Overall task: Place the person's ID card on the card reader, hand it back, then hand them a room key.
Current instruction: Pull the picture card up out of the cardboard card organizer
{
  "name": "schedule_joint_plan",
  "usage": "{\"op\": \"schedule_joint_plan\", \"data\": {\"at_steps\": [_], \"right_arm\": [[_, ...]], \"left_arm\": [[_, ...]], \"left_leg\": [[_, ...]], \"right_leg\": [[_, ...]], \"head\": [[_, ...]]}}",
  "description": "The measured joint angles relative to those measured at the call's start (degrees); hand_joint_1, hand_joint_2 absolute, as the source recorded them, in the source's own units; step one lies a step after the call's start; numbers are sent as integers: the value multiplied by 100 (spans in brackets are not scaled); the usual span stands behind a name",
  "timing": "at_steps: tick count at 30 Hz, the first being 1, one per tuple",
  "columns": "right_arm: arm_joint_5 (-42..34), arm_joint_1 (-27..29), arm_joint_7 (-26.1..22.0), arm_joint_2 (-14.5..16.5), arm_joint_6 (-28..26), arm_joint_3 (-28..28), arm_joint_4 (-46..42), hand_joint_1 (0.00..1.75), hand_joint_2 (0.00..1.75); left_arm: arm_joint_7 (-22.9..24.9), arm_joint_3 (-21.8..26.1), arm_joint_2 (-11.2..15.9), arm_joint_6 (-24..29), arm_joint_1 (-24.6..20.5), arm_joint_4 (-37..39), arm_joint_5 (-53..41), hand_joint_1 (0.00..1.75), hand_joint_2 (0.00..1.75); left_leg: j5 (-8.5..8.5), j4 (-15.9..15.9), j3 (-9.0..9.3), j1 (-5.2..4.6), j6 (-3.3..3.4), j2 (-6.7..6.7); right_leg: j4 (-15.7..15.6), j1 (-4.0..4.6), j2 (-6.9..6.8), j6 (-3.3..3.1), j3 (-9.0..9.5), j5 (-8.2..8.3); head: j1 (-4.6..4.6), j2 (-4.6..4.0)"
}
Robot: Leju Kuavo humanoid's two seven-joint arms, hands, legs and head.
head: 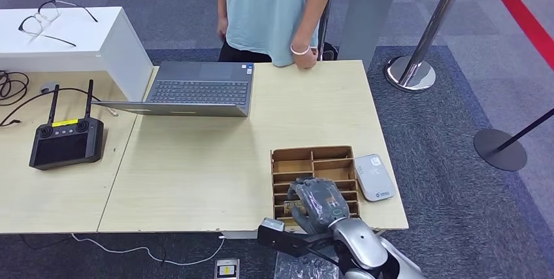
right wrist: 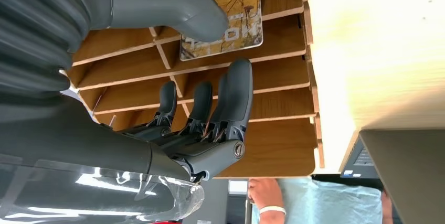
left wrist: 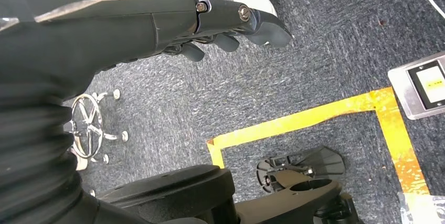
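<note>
1. Far left on the table: a black remote controller with two antennas, cables beside it, and glasses up on a white box.
2. Next along, an open laptop sits at the table's far edge, with bare table surface between it and the near edge.
3. Over to the person in a light top, standing at the far edge, one hand with a wristband touching the tabletop.
4. Now the wooden compartment tray at the near right corner. The right hand hovers over its near compartments, palm down.
5. The right wrist view shows more: the fingers are spread and lightly curled, holding nothing, and the thumb overlaps a patterned key card lying in a compartment. Whether the thumb touches it, I cannot tell.
6. Just beside the tray on the right lies the grey card reader, close to the table's right edge. No ID card is seen on it.
7. Beyond the table's right edge: carpet and stanchion posts.
8. The left hand hangs over the carpeted floor, fingers loosely curled, nothing in them.
</note>
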Motion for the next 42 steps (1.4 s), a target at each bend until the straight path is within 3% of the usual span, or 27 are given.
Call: {"op": "schedule_joint_plan", "data": {"at_steps": [42], "right_arm": [[-103,-80,-37,75,-93,40,208,101,175]], "left_arm": [[-16,0,-1,-42,1,0,-1,0,175]], "left_leg": [[0,0,4,0,0,0]], "right_leg": [[0,0,0,0,3,0]], "head": [[1,0]]}}
